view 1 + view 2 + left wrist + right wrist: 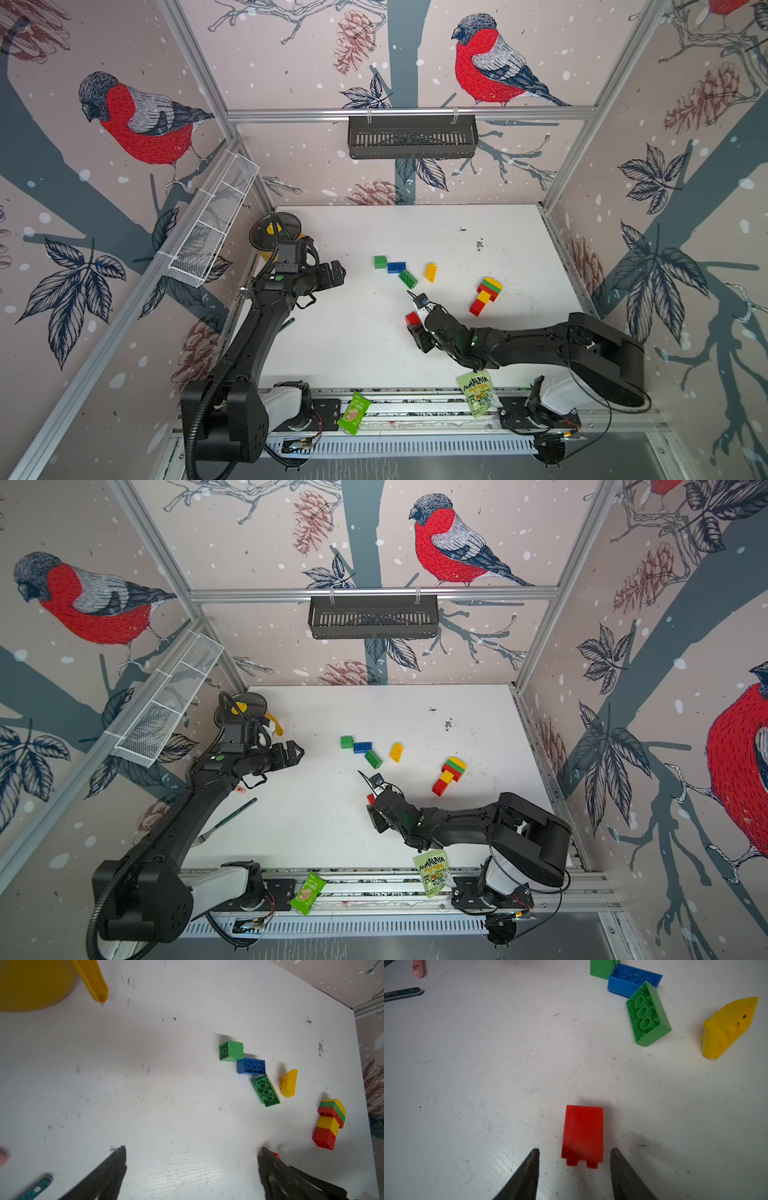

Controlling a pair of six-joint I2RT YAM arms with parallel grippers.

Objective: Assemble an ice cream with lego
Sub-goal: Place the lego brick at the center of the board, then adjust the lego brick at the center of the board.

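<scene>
**Right tool open around a red brick**

On the white tabletop (357, 345) the left tool (192, 1150) hangs wide open at the left. A stack of bricks (485, 296) lies at the right, with loose bricks (397, 267) in the middle. The right tool (574, 1152) is open around the red brick (582, 1132) near the centre, not touching it.

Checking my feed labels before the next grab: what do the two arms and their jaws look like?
Both are matte black with white base housings. The left arm carries a ribbed black hose along it and a green dot near the wrist; the right arm has thin looping black cables. Jaws on both are dark, scuffed blades tapering to points.
</scene>
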